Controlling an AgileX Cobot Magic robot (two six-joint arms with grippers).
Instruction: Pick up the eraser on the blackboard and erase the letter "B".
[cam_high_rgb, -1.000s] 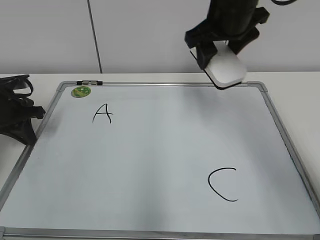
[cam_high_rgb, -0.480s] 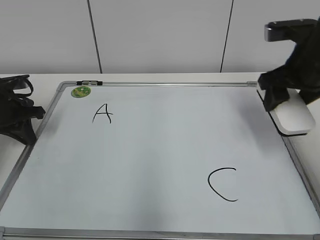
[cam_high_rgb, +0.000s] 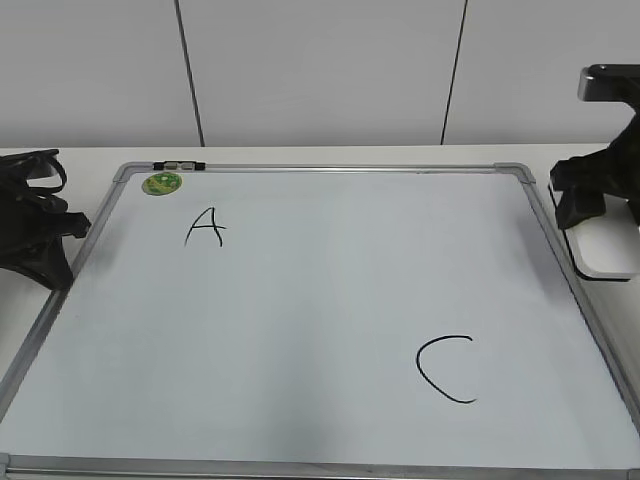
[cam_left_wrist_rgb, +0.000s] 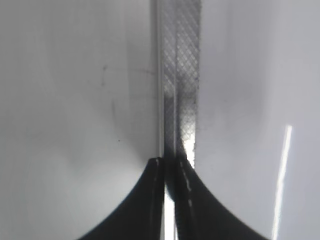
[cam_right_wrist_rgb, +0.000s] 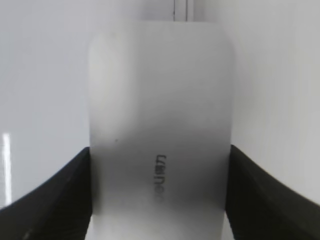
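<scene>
White table (cam_high_rgb: 90, 155) — flat on it, the blackboard (cam_high_rgb: 300, 320), silver-framed, letters A and C.

Eraser (cam_high_rgb: 606, 252) apparently just right of blackboard (cam_high_rgb: 540, 215), off its frame.

White board (cam_high_rgb: 330, 300) framed in silver, black letters A (cam_high_rgb: 205, 228) upper left and C (cam_high_rgb: 446, 368) lower right. Green round magnet (cam_high_rgb: 161, 183) at top left corner. White eraser (cam_right_wrist_rgb: 160, 135), grey lettering. Black grippers (cam_high_rgb: 592, 195).
</scene>
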